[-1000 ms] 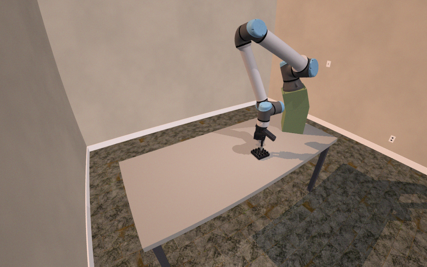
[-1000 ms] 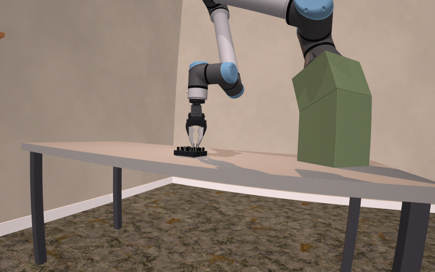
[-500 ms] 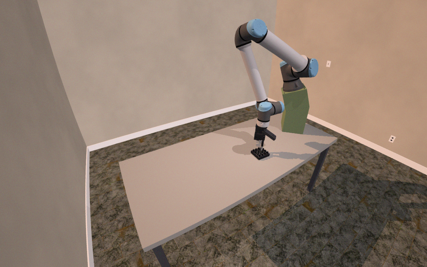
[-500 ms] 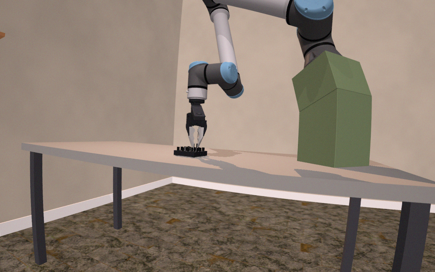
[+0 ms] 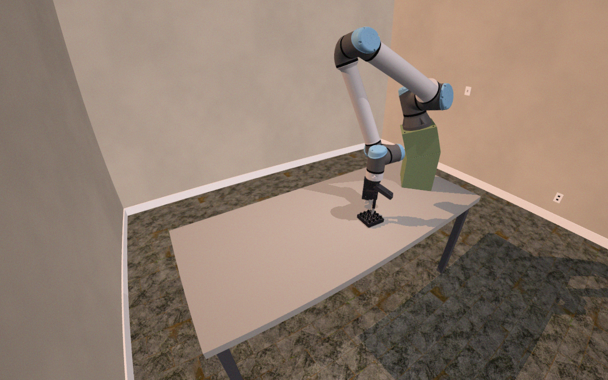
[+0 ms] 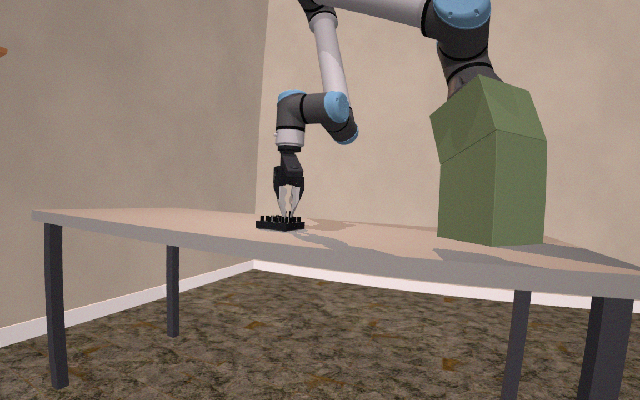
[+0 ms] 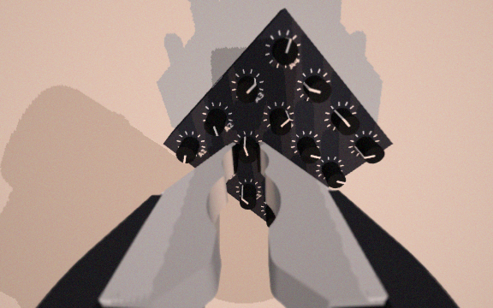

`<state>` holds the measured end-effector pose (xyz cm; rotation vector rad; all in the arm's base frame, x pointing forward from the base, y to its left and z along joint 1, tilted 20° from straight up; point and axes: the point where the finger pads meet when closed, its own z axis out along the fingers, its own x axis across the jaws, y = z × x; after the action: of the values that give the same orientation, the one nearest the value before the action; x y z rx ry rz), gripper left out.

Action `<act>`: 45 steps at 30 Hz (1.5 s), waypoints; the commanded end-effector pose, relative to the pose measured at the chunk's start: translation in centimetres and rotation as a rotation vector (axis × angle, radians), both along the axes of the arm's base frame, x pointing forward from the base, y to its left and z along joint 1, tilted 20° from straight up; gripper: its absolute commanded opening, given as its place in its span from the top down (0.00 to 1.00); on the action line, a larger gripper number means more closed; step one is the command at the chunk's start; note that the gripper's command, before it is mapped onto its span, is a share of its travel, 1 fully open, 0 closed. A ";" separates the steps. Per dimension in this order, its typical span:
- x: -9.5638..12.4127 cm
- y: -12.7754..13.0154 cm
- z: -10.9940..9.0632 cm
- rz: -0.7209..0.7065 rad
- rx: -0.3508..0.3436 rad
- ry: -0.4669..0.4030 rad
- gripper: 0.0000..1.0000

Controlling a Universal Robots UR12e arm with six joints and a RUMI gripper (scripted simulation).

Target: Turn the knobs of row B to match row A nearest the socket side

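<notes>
The black knob box (image 5: 369, 225) (image 6: 270, 226) (image 7: 282, 87) sits on the table, turned cornerwise in the wrist view. My gripper (image 5: 373, 211) (image 6: 288, 216) (image 7: 247, 145) is shut on knob B2 (image 7: 249, 150), its pointer up and slightly left. Knob A2 (image 7: 216, 121) points down, slightly right. Knob A1 (image 7: 187, 150) points down. Knobs A3 (image 7: 246, 89) and B3 (image 7: 279, 121) both point up-right. Knob A4 (image 7: 284, 51) points up, slightly right; knob B4 (image 7: 317, 89) points left. My left finger hides B1.
Knobs of rows C and D stand to the right, such as C4 (image 7: 344, 120) and D4 (image 7: 371, 151); some are hidden by my right finger. C1 (image 7: 247, 198) shows between the fingers. The green pedestal (image 5: 419, 162) (image 6: 517, 191) stands on the table (image 5: 268, 264) (image 6: 138, 221).
</notes>
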<state>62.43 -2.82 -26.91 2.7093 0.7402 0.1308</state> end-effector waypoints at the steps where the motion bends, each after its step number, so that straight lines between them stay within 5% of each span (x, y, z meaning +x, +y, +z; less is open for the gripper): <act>1: 0.0 0.0 0.0 0.004 -0.001 0.000 0.96; 45: -0.1 0.2 0.6 0.005 -0.001 0.001 0.89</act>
<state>62.40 -2.78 -26.75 2.7075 0.7465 0.1297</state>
